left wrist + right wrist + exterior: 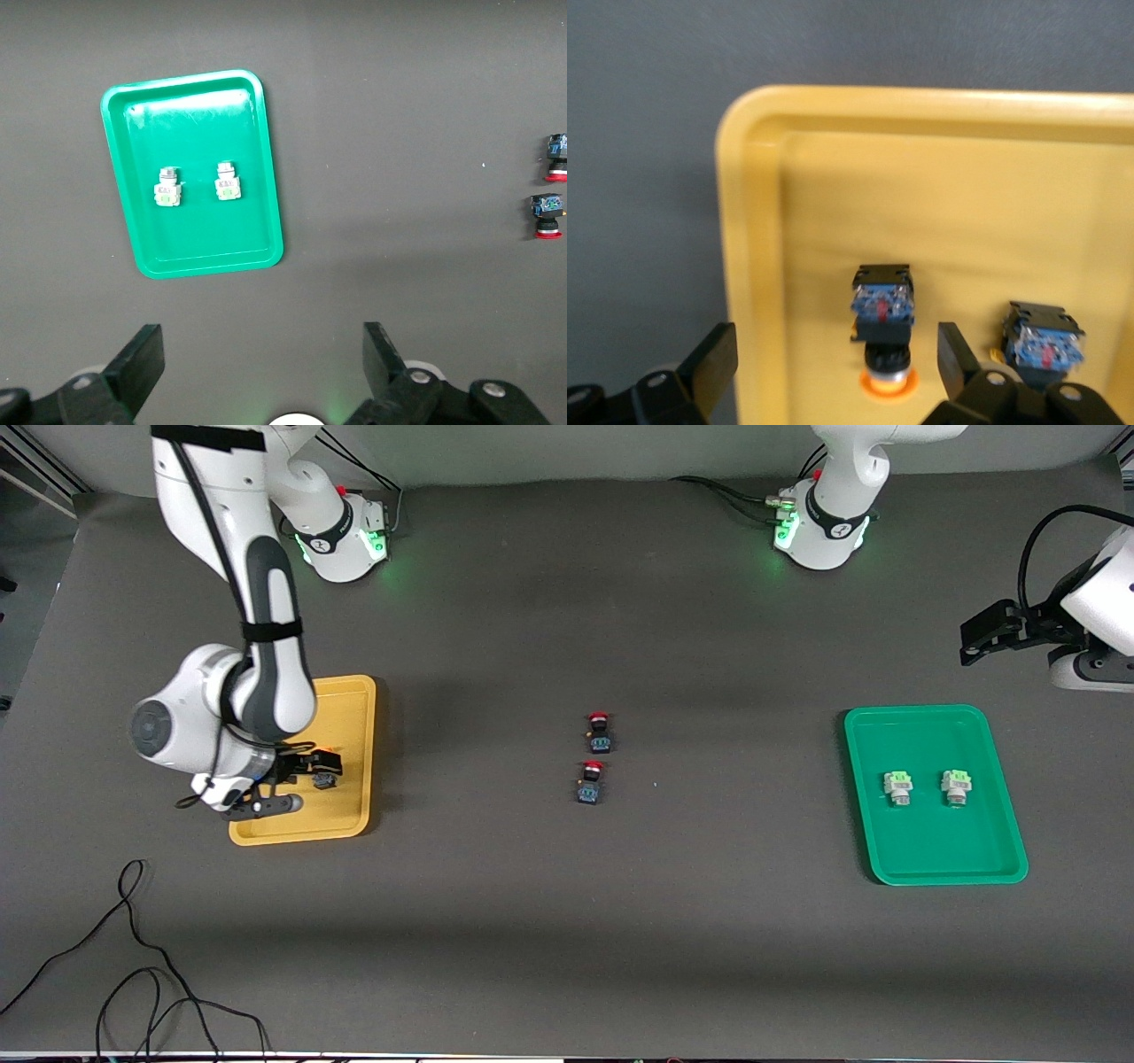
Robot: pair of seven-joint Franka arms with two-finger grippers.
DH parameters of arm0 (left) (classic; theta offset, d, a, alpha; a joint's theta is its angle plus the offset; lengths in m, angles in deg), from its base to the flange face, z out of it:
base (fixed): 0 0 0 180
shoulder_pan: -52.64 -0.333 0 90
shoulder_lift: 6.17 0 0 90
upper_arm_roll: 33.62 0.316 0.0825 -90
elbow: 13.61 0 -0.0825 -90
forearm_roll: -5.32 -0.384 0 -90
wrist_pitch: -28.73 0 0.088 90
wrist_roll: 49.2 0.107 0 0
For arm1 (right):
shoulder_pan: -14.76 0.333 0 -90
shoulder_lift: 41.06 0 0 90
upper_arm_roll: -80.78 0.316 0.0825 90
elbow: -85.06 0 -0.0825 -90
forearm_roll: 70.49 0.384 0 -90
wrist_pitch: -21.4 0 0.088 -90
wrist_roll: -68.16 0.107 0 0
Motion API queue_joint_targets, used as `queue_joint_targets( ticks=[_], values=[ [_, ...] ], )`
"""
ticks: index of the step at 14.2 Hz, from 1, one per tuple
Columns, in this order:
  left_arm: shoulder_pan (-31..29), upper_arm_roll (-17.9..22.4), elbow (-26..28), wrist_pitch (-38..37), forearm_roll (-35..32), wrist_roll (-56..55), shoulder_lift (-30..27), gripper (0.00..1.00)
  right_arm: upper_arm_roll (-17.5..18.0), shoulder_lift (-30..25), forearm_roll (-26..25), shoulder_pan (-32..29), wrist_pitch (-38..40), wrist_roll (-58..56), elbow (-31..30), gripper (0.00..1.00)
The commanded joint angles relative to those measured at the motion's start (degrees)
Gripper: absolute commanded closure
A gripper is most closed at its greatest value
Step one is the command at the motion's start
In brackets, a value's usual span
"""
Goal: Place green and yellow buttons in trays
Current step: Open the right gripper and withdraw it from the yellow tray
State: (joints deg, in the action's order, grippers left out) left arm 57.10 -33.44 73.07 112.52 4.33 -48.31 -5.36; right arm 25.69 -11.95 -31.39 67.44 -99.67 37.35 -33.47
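Note:
Two orange-yellow-capped buttons with black bodies lie on the floor of the mustard yellow tray. My right gripper is open low over this tray, and one of the buttons lies between its fingers, just released. In the front view the gripper hides most of them; one button shows. Two pale-green-capped buttons lie in the bright green tray. My left gripper waits open and empty, high above the table beside the green tray.
Two red-capped black buttons lie mid-table between the trays, one nearer the front camera; they also show in the left wrist view. A black cable loops on the table near the front edge, at the right arm's end.

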Motion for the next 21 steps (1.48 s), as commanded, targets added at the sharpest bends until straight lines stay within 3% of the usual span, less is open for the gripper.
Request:
queue_joint_targets(
  ticks=[1, 4, 6, 10, 13, 21],
  values=[
    [0.6, 0.6, 1.5, 0.1, 0.5, -1.0, -1.7, 0.0, -6.5, -3.5, -3.3, 2.2, 13.3, 5.2, 7.6, 0.0],
    [0.0, 0.6, 1.5, 0.1, 0.5, -0.7, -1.7, 0.0, -8.1, -3.6, -9.2, 2.4, 28.9, 15.1, 20.4, 0.0],
    [-0.1, 0.6, 1.5, 0.1, 0.5, -0.7, -1.6, 0.0, -8.3, -4.0, -9.6, 2.5, 36.0, 20.6, 27.3, 0.0],
    [-0.1, 0.6, 1.5, 0.2, 0.5, -0.5, -1.6, 0.0, -8.7, -5.4, -16.3, 2.4, 46.1, 26.9, 41.7, 0.0],
    [-0.1, 0.6, 1.7, 0.3, 0.5, -0.3, -1.2, 0.0, -9.7, -8.6, -16.9, 2.6, 46.8, 26.9, 42.3, 0.0],
    [-1.1, 0.6, 1.7, 0.1, 0.4, -0.1, -1.2, 0.0, -9.8, -8.6, -18.4, 3.2, 47.2, 26.8, 42.4, 0.0]
  ],
)
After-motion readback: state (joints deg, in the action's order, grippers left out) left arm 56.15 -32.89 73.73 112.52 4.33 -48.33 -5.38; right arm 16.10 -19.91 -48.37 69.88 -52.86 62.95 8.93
